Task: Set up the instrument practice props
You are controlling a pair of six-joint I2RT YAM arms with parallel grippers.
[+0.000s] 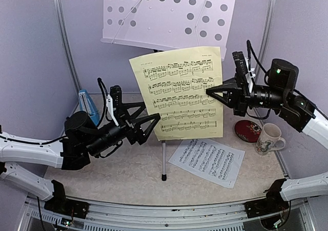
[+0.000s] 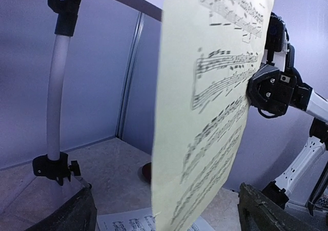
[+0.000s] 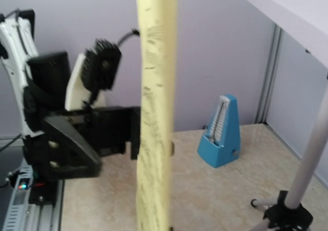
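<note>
Beige, stone-patterned worktop (image 1: 118,164) spreads out in front of my two arms. Above its far edge rises the silver music stand (image 1: 169,13), with its white perforated desk tilted back. One thin leg comes down to the middle of the worktop.

Below the desk and lifted clear of the worktop, the yellow sheet (image 1: 182,95) of printed music hangs upright, its printed face toward the near edge. My right pincer (image 1: 209,91) is clamped on the sheet's right margin, about halfway up, and carries it. My left pincer (image 1: 151,113) stands at the lower left margin with its fingers (image 2: 66,210) spread wide. In my left wrist view the paper passes between them, well apart from both, so that pincer grips nothing.

The white sheet (image 1: 207,162) lies flat, right of the middle and toward the near edge, under the yellow sheet's lower right corner.

The white patterned mug (image 1: 269,139) stands upright near the right edge. The small blue metronome (image 1: 87,105) stands upright by the far left corner, behind my left arm. The dark red round disc (image 1: 248,131) lies flat just beside the mug, on its left.
</note>
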